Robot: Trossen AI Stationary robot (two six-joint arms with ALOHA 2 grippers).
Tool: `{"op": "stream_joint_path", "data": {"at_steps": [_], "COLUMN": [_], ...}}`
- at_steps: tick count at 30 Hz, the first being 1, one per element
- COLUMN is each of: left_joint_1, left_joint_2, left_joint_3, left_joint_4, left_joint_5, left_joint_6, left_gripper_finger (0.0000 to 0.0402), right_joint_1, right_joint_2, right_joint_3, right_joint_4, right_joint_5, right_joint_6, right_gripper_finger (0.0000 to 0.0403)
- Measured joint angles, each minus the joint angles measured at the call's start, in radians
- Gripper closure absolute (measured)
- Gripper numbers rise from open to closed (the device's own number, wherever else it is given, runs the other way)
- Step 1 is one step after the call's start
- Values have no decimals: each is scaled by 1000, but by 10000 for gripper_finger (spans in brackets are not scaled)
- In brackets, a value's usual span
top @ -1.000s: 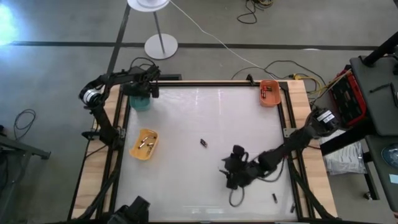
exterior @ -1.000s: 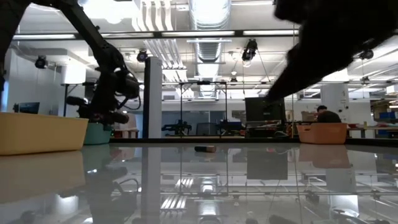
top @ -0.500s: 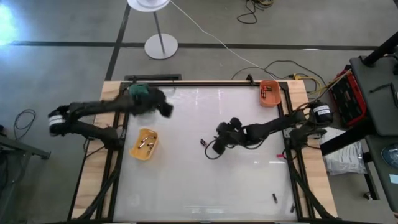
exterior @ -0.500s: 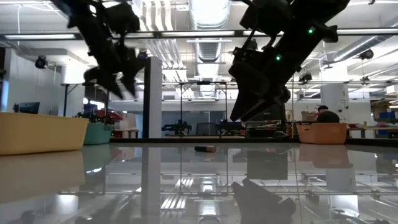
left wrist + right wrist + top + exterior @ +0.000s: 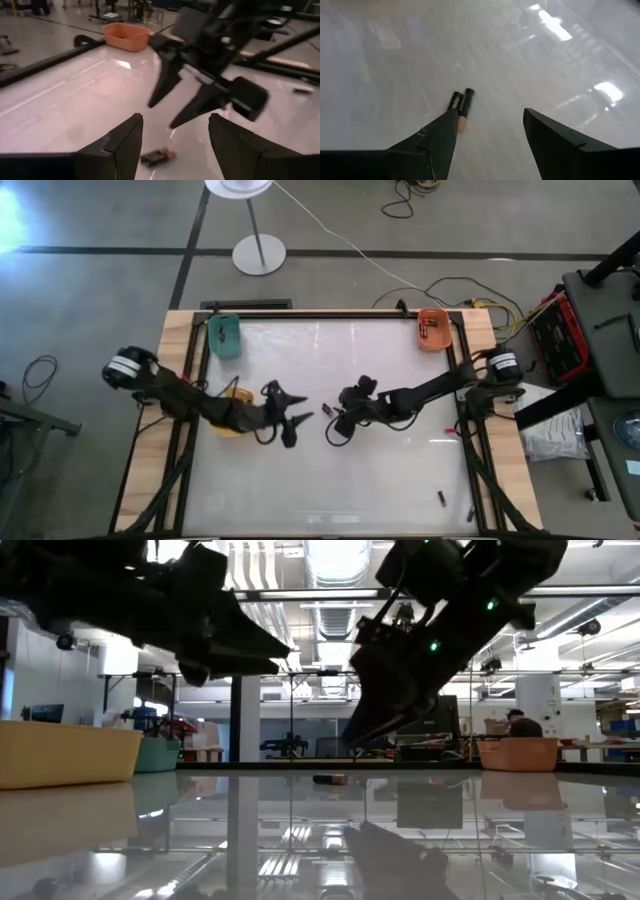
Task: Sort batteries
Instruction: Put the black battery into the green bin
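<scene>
Two small dark batteries lie side by side on the white table, between my two grippers. The left wrist view shows them [image 5: 157, 156] just ahead of my fingers; the right wrist view shows them [image 5: 460, 103] close in front too. My left gripper [image 5: 300, 412] reaches in from the table's left, open, above the table. My right gripper [image 5: 333, 427] comes from the right, open, fingers slanting down toward the batteries. Another battery [image 5: 440, 498] lies near the table's near right corner. In the low view the batteries lie on the table.
A green bin [image 5: 225, 335] stands at the far left corner and an orange bin [image 5: 433, 328] at the far right corner. A yellow bin [image 5: 236, 393] sits on the left, mostly under my left arm. The two grippers' fingertips are close together over the table's middle.
My left gripper has swung from the green bin at the far left corner toward the table's middle and risen to hang near the batteries. My right gripper has moved from the near right part of the table toward the far-left, up to the same batteries. The batteries have stayed put.
</scene>
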Motion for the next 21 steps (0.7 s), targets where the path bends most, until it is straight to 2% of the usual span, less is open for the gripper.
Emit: {"op": "stream_joint_path", "data": {"at_steps": [4, 12, 21], "left_joint_1": [-61, -170, -136], "left_joint_2": [41, -16, 38], "left_joint_3": [-29, -114, -116], "left_joint_4": [85, 121, 122], "left_joint_5": [-5, -228, -234], "left_joint_6": [-18, 27, 25], "left_gripper_finger": [196, 196, 196], "right_joint_1": [0, -23, -54], "right_joint_2": [73, 115, 122], "right_joint_3": [0, 6, 28], "right_joint_4": [124, 168, 167], "right_joint_5": [-1, -17, -17], "right_joint_6": [-7, -19, -91], "right_gripper_finger": [184, 184, 184]}}
